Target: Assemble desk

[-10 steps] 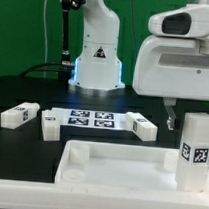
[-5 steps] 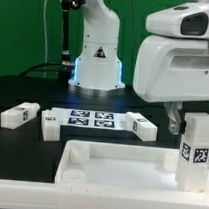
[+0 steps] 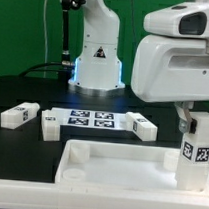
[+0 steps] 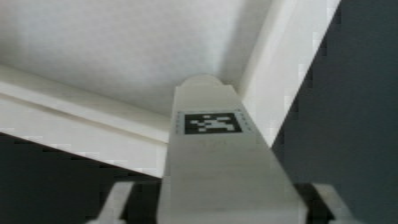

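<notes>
Two fingers [image 4: 118, 204] of the gripper [image 4: 217, 206] stand one on each side of an upright leg [image 4: 217, 150], a white square block with a small black-and-white tag on the face turned to the wrist camera. The jaws sit close against its sides, but the pictures do not show whether the pads press on it or leave a thin gap. In the exterior view only one finger shows, dark, just beside the top of this leg on the exterior view's left; the other is hidden.

The upright leg stands at the exterior view's right end of the desk top [image 3: 104, 165], a wide white rimmed tray lying near the camera on the black table [image 3: 18, 90]. Whether the leg is seated in the tray cannot be told.

Farther back, the marker board [image 3: 92, 118] lies flat on the table. A short leg [image 3: 49, 126] lies at its end on the exterior view's left, and a tagged leg [image 3: 22, 114] lies farther to that side. Another tagged leg [image 3: 143, 125] lies at the board's other end. Behind the board stands the arm's white base [image 3: 98, 62].
</notes>
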Available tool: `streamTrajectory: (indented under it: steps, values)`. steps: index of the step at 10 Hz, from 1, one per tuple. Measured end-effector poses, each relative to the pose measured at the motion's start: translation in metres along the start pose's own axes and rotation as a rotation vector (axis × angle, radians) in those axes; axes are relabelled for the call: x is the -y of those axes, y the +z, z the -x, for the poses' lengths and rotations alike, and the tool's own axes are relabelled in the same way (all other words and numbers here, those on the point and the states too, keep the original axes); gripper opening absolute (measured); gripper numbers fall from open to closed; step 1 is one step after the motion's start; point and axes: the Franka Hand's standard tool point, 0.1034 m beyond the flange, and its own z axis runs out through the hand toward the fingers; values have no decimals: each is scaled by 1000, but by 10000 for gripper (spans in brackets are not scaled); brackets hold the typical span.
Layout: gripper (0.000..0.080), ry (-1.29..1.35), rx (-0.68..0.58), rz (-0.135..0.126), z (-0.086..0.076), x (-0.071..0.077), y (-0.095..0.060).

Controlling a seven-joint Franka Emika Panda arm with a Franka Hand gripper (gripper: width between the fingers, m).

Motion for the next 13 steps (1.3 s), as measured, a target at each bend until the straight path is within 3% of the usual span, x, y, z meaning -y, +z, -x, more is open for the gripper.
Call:
streamTrajectory:
  steps: [2, 8, 13]
  values:
    - [288, 73, 0, -8, 0, -1, 0]
    - [290, 843, -35, -80, 3, -7, 1]
    - [290, 1319, -7, -111, 3, -4, 1]
